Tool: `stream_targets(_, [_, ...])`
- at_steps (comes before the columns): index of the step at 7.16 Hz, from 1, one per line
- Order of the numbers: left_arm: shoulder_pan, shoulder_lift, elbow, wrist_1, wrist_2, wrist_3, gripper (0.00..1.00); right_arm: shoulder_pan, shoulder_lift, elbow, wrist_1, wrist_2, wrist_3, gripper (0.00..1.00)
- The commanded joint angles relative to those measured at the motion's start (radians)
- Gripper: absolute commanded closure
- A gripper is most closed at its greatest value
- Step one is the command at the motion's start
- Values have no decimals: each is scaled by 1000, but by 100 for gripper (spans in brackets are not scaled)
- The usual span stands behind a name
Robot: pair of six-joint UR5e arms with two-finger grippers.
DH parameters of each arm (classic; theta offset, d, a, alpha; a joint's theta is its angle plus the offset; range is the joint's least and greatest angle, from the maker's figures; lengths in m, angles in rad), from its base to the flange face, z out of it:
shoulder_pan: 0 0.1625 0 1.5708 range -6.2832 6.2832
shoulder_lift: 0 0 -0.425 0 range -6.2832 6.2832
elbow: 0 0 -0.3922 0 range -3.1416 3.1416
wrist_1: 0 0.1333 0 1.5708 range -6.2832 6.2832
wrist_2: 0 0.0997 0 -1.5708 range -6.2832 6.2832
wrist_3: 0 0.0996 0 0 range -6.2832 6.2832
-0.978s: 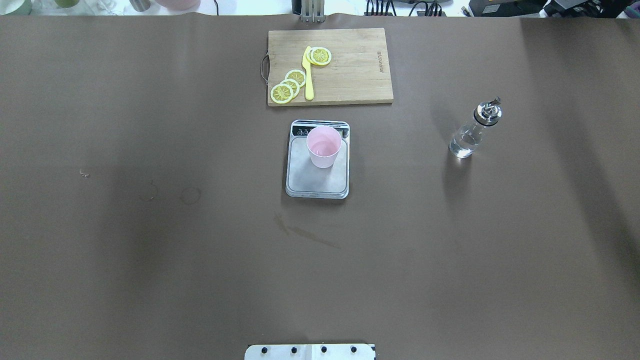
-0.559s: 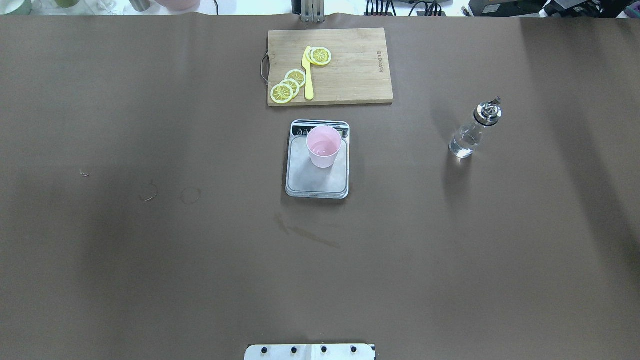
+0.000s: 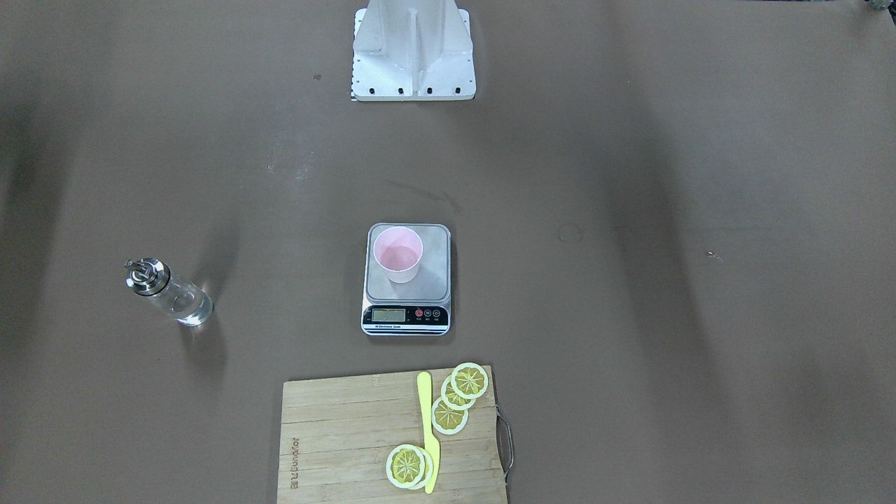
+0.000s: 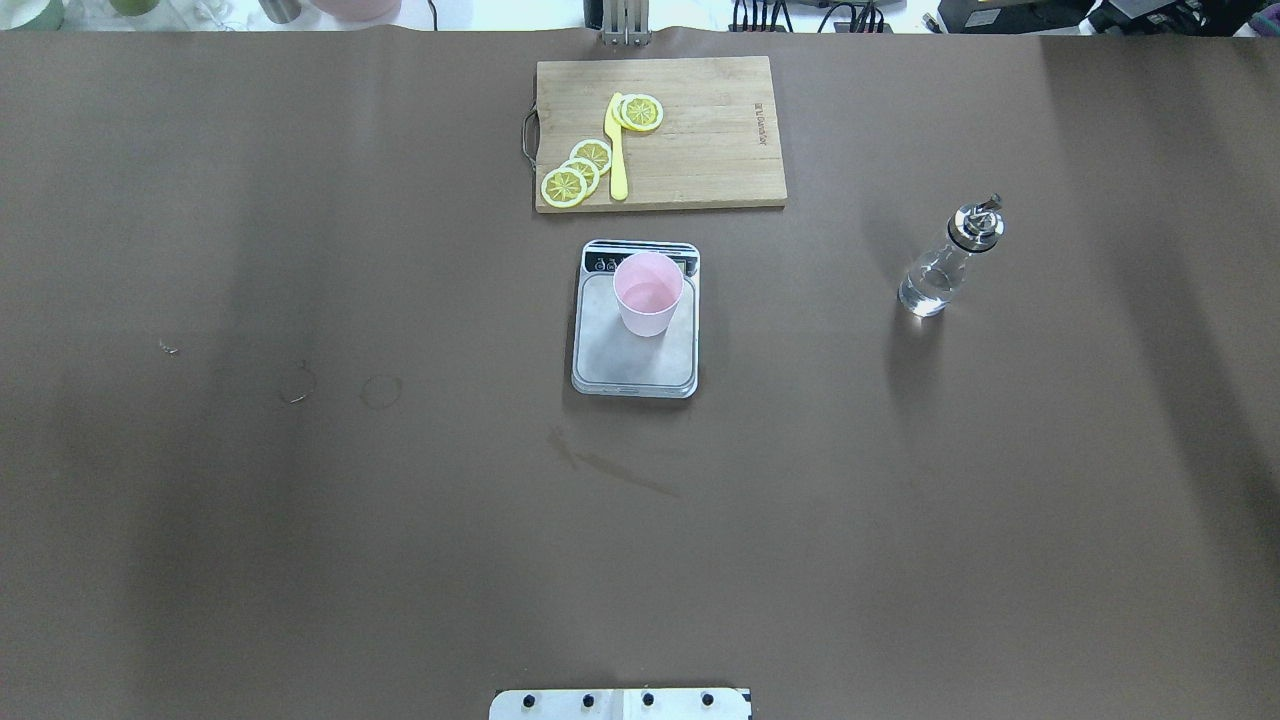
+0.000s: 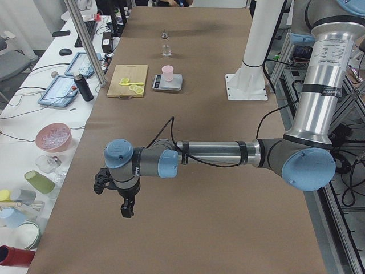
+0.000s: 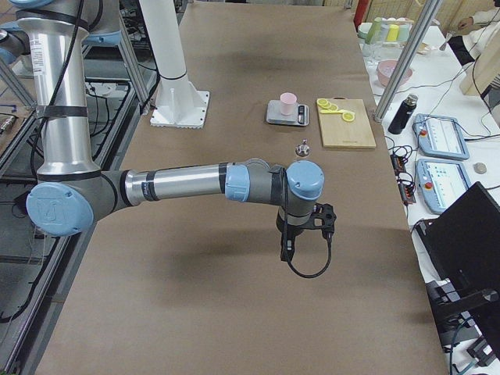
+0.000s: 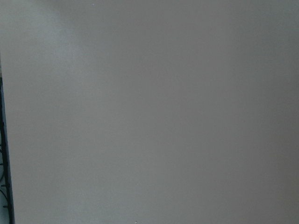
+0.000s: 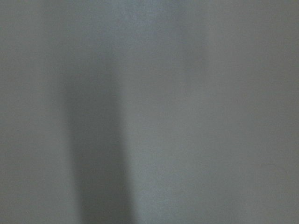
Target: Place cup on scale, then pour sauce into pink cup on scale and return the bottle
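Note:
The pink cup (image 4: 648, 293) stands upright on the far half of the scale (image 4: 634, 362), just in front of its display strip (image 3: 406, 316). Off to the right, the bottle (image 4: 942, 266) stands alone on the table with its metal spout on top, and the clear sauce (image 4: 922, 292) fills its lower part. Neither gripper shows in the overhead or front views. The left gripper (image 5: 126, 210) hangs over bare table far from the scale. The right gripper (image 6: 287, 250) does the same at the other end. I cannot tell whether either is open. Both wrist views show brown table, and the left one also its edge and cables beyond.
A wooden cutting board (image 4: 710, 150) lies beyond the scale, carrying lemon slices (image 4: 578, 172) and a yellow knife (image 4: 617, 150). The robot's white base (image 3: 413, 49) sits at the near edge. A side table (image 5: 34, 114) holds bowls, cups and tablets.
Cup, scale and bottle have stayed where they were. Only the soft shadows on the table's left side have shifted.

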Motion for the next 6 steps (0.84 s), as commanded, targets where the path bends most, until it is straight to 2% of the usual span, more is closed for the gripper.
stream_targets(1, [1, 8, -23, -8, -29, -63, 1, -18, -9, -1, 75, -26, 37, 0])
stream_targets(6, [1, 8, -18, -8, -27, -64, 1, -18, -12, 0, 74, -19, 41, 0])
